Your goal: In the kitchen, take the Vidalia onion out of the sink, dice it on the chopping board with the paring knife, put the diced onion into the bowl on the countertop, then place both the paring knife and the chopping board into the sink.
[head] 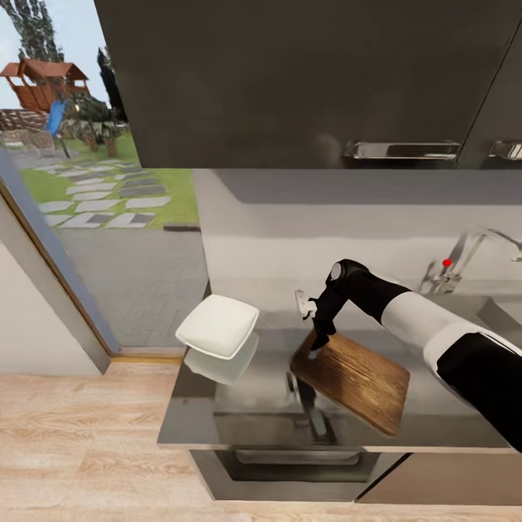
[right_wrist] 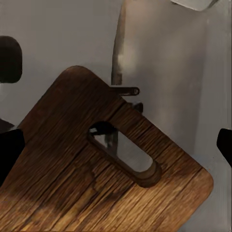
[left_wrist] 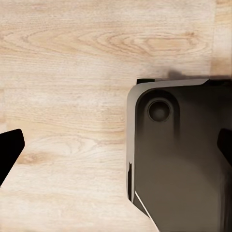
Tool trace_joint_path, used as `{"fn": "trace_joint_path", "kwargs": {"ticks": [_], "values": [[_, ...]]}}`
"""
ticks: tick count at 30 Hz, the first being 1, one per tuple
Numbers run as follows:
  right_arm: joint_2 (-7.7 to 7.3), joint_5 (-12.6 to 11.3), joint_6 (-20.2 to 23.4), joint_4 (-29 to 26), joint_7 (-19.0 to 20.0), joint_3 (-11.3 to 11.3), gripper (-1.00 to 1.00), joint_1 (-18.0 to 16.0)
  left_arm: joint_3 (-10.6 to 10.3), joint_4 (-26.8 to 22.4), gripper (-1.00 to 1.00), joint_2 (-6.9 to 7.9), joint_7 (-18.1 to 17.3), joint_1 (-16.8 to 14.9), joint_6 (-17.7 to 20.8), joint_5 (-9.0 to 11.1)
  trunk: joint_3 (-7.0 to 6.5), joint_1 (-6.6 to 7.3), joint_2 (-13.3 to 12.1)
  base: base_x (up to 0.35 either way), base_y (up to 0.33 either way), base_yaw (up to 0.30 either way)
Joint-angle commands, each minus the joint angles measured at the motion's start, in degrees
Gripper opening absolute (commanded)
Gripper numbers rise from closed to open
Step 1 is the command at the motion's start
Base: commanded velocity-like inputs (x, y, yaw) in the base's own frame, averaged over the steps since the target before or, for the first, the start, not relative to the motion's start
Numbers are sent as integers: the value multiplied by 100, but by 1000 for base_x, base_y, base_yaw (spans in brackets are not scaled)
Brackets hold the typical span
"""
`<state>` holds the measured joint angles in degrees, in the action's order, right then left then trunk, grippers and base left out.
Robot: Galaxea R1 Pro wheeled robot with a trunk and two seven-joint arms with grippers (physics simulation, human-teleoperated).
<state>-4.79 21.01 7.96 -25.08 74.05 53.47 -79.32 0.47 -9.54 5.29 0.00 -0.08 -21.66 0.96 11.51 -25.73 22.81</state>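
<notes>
**Operator:** Over the counter (head: 239,417), I'm holding the right tool (head: 317,342) at the slot end of the chopping board (head: 357,380). From the head camera it is sitting right against the board's far end. The board is lying at an angle, near the counter's front edge.

**Observer:** Is the tool clamping the board?

**Operator:** I cannot tell. In the right wrist camera the fingers (right_wrist: 10,154) are showing wide apart at the picture's edges, with the board (right_wrist: 72,183) and its slot between them, but I'm not seeing contact.

**Observer:** Where is the bowl?

**Operator:** The white bowl (head: 217,326) is sitting at the counter's left end, well apart from the board. The sink (head: 500,308) with its faucet (head: 471,254) is lying off to the right.

**Observer:** And the left tool?

**Operator:** The left tool (left_wrist: 116,150) is hanging released, fingers spread, over the wood floor (left_wrist: 63,58) and a dark part of the robot's base (left_wrist: 179,159).
</notes>
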Motion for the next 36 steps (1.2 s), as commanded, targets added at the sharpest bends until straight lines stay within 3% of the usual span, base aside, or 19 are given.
{"fn": "trace_joint_path", "kwargs": {"ticks": [1,16,27,36], "values": [[-5,-1,59,-15,19,14,100,-5,1,-3,100,-1,0,-1,-13,9,20,-6,10,256,5,0],[-20,-1,48,-15,14,14,100,-5,-3,1,100,-1,0,-1,-18,9,149,-6,10,92,-26,0],[-25,1,15,111,-29,14,100,-5,-3,5,100,-1,0,-1,-16,9,162,-6,10,20,-14,0],[-14,-1,-255,303,-100,39,100,-5,-3,5,100,-1,0,-1,-14,7,162,-6,10,0,0,0]]}}
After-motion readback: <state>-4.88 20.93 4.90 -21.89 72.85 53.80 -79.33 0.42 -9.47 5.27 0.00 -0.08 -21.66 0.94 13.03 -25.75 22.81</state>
